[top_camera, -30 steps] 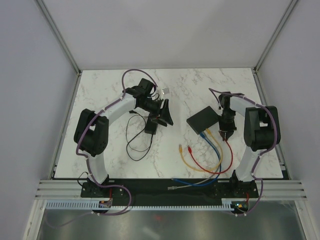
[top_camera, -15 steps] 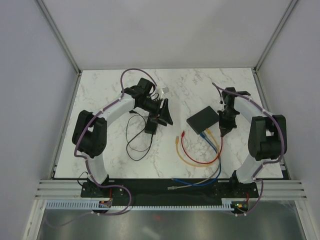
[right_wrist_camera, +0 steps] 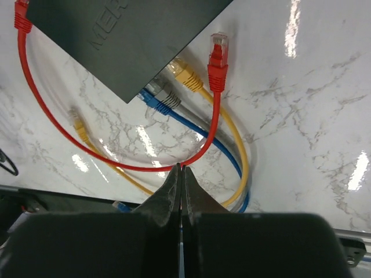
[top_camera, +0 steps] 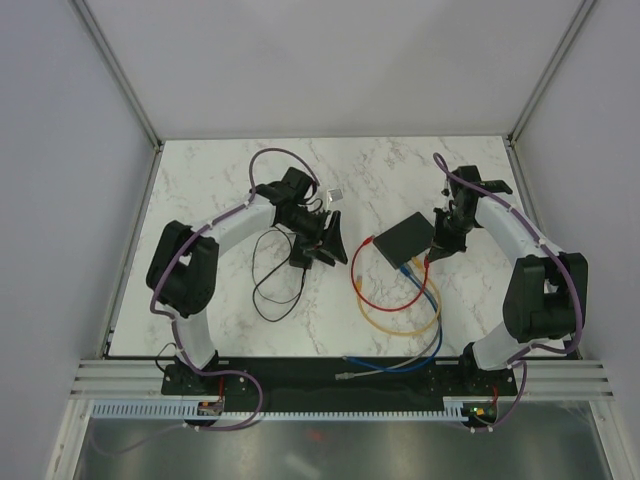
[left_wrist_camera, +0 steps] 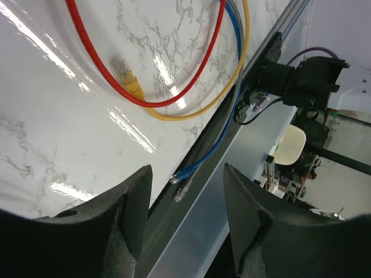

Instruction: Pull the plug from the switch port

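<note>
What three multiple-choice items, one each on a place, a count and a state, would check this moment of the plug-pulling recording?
1. The red plug by the socket edge of the switch is: A in a socket; B out of the sockets, beside the switch; C under the switch.
2. Plugs seated in the switch: A one; B five; C three.
3. The right hand is: A shut; B wide open; C out of view.

Key:
1 B: its clear tip stands apart from the socket edge.
2 C: the yellow plug, grey plug and blue plug sit in that edge.
3 A: its fingers press together.
</note>
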